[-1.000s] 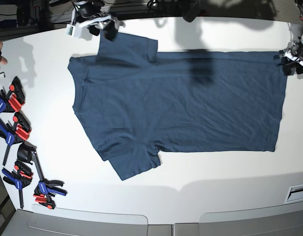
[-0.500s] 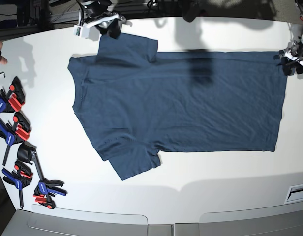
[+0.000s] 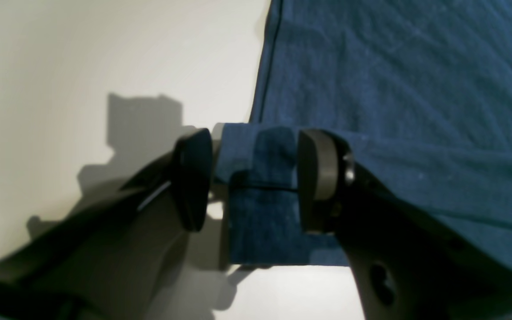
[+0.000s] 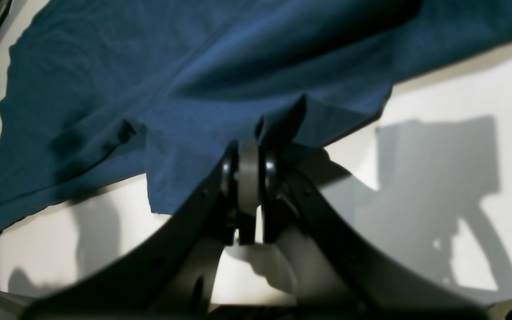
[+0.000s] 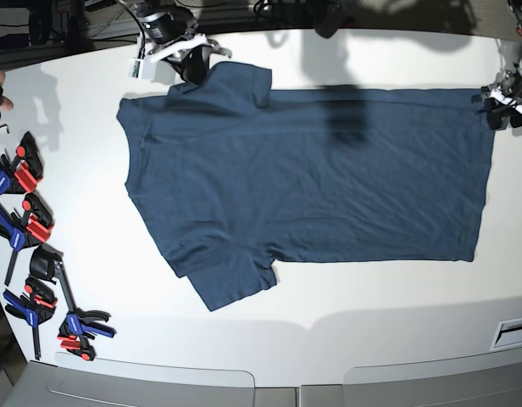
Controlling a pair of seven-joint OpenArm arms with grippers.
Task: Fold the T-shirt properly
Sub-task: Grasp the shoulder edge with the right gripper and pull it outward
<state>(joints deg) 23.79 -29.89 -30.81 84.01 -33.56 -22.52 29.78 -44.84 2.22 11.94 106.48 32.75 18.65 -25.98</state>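
**Both grippers at the shirt's far edge**

The table [image 5: 346, 305] is bearing the T-shirt [image 5: 312, 186], lying partly folded. The right gripper [image 4: 249, 171] is pinching the sleeve edge, clenched. The left gripper [image 3: 251, 180] is straddling the hem corner, jaws apart. Clamps [image 5: 28, 229] are lying beside.

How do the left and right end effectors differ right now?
The left end effector stands open around the T-shirt's hem corner, while the right end effector is shut on the sleeve edge. Cloth lies loose between the left's fingers but bunches up at the right's. Both sit at the shirt's far edge.
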